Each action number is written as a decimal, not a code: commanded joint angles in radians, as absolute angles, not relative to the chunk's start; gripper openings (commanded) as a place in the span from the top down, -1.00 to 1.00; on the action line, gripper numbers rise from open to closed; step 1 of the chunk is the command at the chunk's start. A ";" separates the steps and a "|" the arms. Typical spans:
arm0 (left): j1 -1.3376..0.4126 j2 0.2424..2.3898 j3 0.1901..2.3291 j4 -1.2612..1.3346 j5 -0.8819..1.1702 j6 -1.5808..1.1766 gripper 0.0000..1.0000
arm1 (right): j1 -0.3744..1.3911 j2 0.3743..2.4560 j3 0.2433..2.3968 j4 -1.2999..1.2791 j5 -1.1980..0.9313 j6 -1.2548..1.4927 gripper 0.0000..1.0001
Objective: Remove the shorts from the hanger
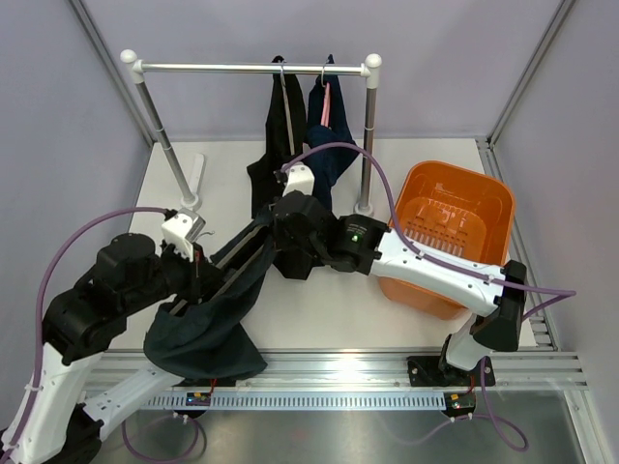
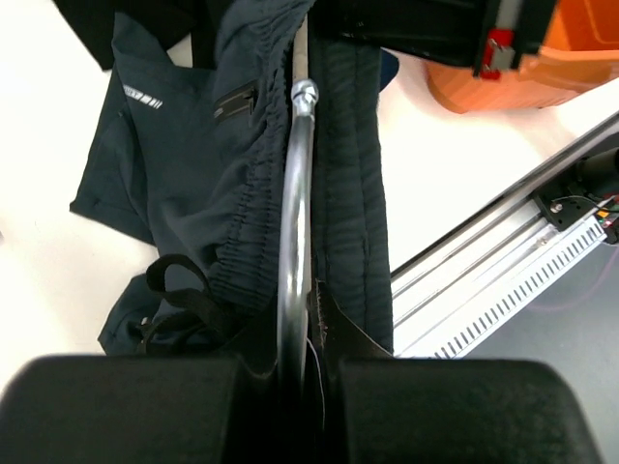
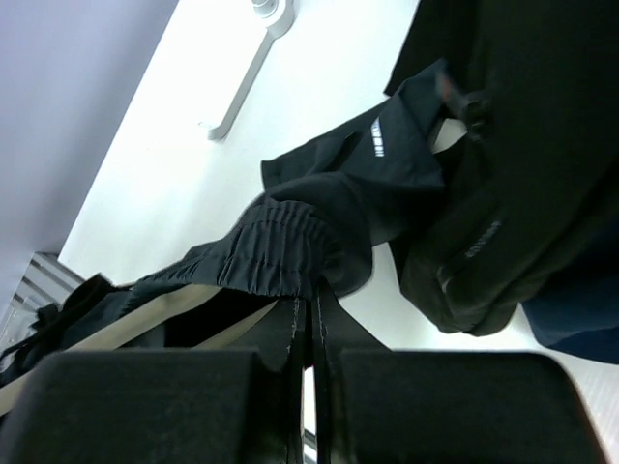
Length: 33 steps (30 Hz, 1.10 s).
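Note:
The dark teal-navy shorts [image 1: 208,324] are draped over a hanger [image 2: 293,242] held high above the table's near left part. My left gripper [image 2: 308,360] is shut on the hanger's metal wire, with the gathered waistband [image 2: 247,222] on one side and a cloth fold on the other. My right gripper [image 3: 311,307] reaches in from the right, and its tips are shut on the edge of that elastic waistband [image 3: 276,246]. In the top view it [image 1: 269,235] sits at the hanger's far end. Black shorts [image 1: 280,126] and navy blue shorts [image 1: 332,130] hang from the rail [image 1: 222,68].
An orange basket [image 1: 464,178] stands at the right of the table, just behind my right forearm. The rack's two posts [image 1: 164,145] rise from feet on the table's far half. Black cloth [image 3: 513,174] hangs close to the right of my right gripper.

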<state>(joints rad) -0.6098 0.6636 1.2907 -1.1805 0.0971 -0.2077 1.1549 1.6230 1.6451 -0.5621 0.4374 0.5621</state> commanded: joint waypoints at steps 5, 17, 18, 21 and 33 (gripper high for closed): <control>-0.615 0.592 1.356 -1.186 0.209 -0.157 1.00 | 1.069 1.605 1.672 -0.606 0.545 0.577 1.00; -0.615 0.496 1.353 -1.074 0.248 -0.140 1.00 | 1.066 1.568 1.592 -0.578 0.503 0.589 1.00; -0.615 0.488 1.353 -1.059 0.264 -0.143 1.00 | 1.066 1.560 1.582 -0.577 0.506 0.589 1.00; -0.615 0.459 1.350 -1.005 0.250 -0.161 1.00 | 1.066 1.549 1.559 -0.594 0.505 0.584 1.00; -0.615 0.428 1.172 -0.681 -0.150 -0.354 1.00 | 1.393 1.528 1.664 -0.611 0.522 0.436 1.00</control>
